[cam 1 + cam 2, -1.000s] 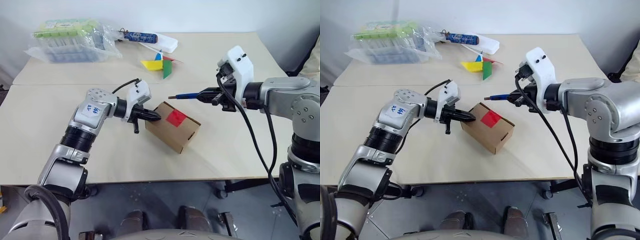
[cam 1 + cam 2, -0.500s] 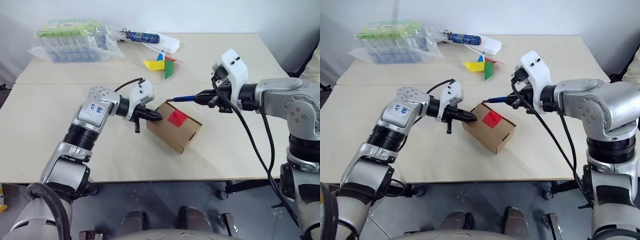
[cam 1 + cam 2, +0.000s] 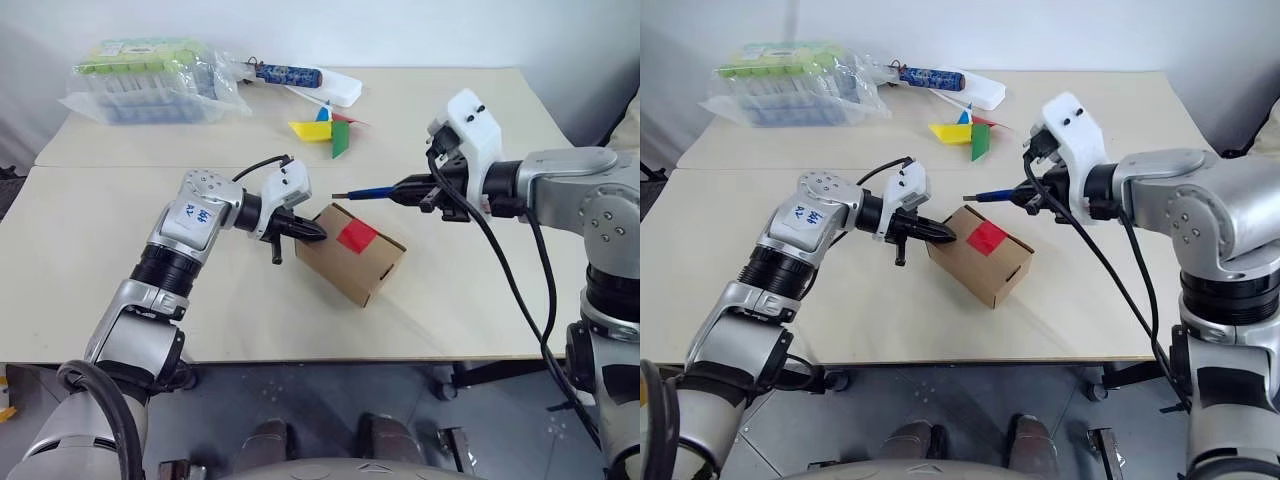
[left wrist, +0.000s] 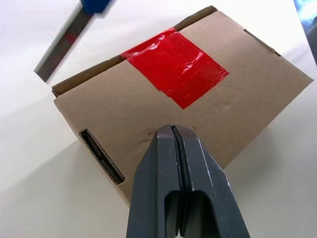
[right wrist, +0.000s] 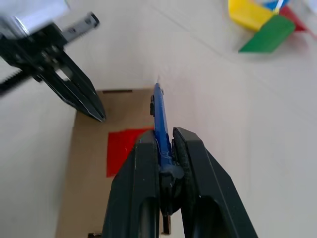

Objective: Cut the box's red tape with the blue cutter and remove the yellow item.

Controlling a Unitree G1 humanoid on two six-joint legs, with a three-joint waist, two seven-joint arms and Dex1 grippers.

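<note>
The small brown cardboard box (image 3: 352,266) lies closed in the middle of the table, with the red tape (image 3: 357,236) across its lid seam. My left gripper (image 3: 311,234) is shut and empty, and its tips (image 4: 172,133) press on the box's top near the left end. My right gripper (image 3: 408,190) is shut on the blue cutter (image 3: 366,192). The cutter's thin tip points left and hovers just above and behind the box, clear of the tape (image 4: 176,69). The yellow item is visible behind the box.
A multicoloured paper pinwheel (image 3: 325,130) lies behind the box. A clear plastic package with green labels (image 3: 145,78) and a blue-patterned tube (image 3: 285,73) sit at the table's far left. A seam between the two tabletops (image 3: 100,167) runs across behind my left arm.
</note>
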